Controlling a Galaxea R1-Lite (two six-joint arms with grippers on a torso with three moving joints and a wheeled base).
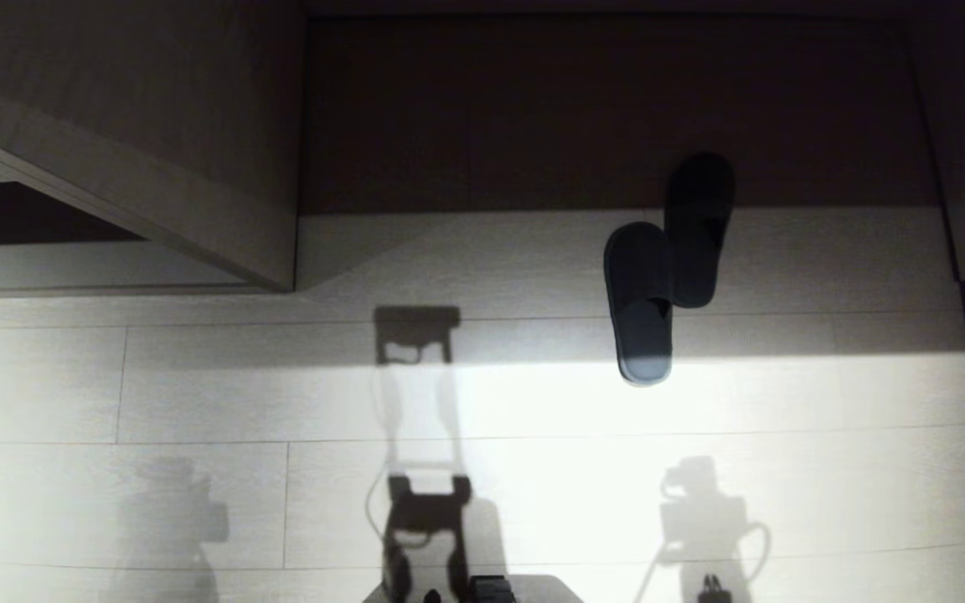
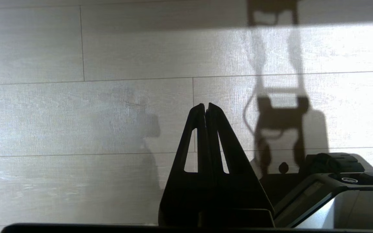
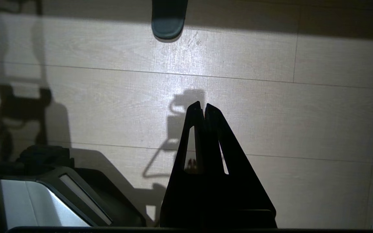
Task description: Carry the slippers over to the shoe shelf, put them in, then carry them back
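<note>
Head view alone shows both slippers (image 1: 667, 268) side by side on floor (image 1: 198, 394), wrist views show left end effector (image 2: 206, 108) and right end effector (image 3: 201, 108) clenched, empty

2 slippers (image 1: 663, 268) lie on the floor (image 1: 198, 402); 2 claws, left claw (image 2: 206, 106) and right claw (image 3: 201, 106).

The head camera is looking steeply down from well above at the pale plank floor (image 1: 533, 402), taking in the slippers (image 1: 667, 268) at the edge of a dark alcove. The left wrist camera is sitting behind the left end effector (image 2: 207, 106), facing down at the floor from closer in. The right wrist camera is peering past the right end effector (image 3: 201, 106) the same way, catching one slipper's heel at its frame edge. All three views are sharing the sunlit floor strip and the robot's own shadow (image 1: 420, 435).
</note>
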